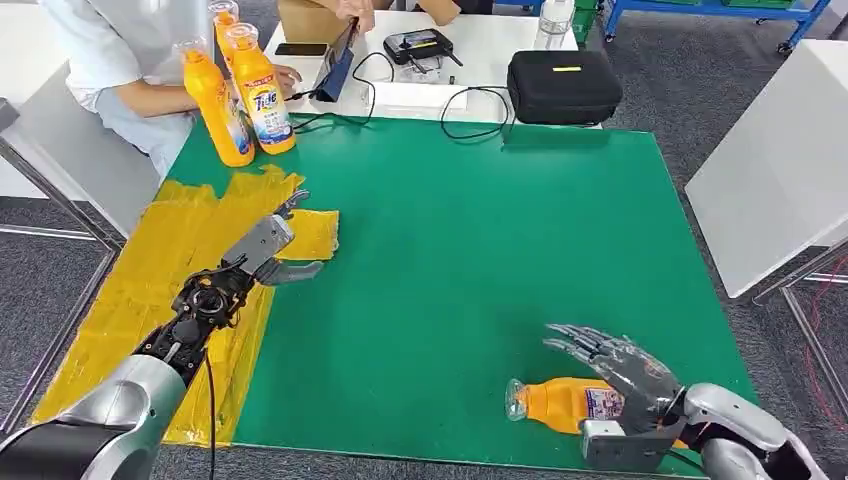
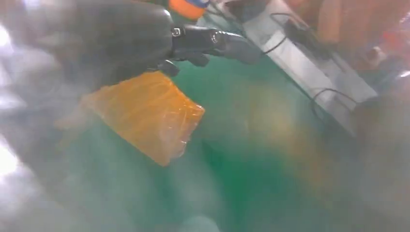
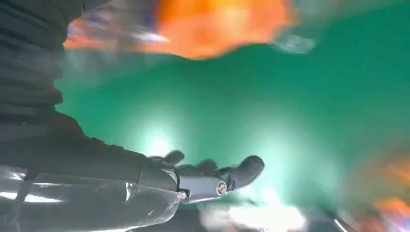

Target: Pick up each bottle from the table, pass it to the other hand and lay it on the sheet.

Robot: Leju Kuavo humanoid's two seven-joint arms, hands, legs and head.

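Right hand (image 1: 625, 385) sits over the lying orange detergent bottle (image 1: 560, 402) near the front edge of the green surface (image 1: 470, 260), fingers spread above it and thumb on the near side, not yet closed on the bottle as far as the head view shows; in the right wrist view the fingers (image 3: 241, 171) are apart with nothing between them and an orange blur runs along one edge. Left hand (image 1: 268, 248) hovers open and empty over the inner edge of the yellow sheet (image 1: 150, 280), fingers apart. Three more orange bottles (image 1: 240, 95) stand upright at the far left corner, just beside a person's arm (image 1: 150, 95). Risks: the bottle is a smooth rounded plastic body lying on its side, likely to roll or slip out if the fingers close off-centre or only catch the narrow clear neck (image 1: 517, 398); it lies close to the front edge, so a nudge could push it off; glossy label adds little grip. The sheet looks thin, crinkled, shiny film, with a loose flap (image 1: 310, 232) that the left fingers could snag. The green mat looks matt and flat. A black case (image 1: 563, 87) and cables (image 1: 470, 105) sit on the white table behind
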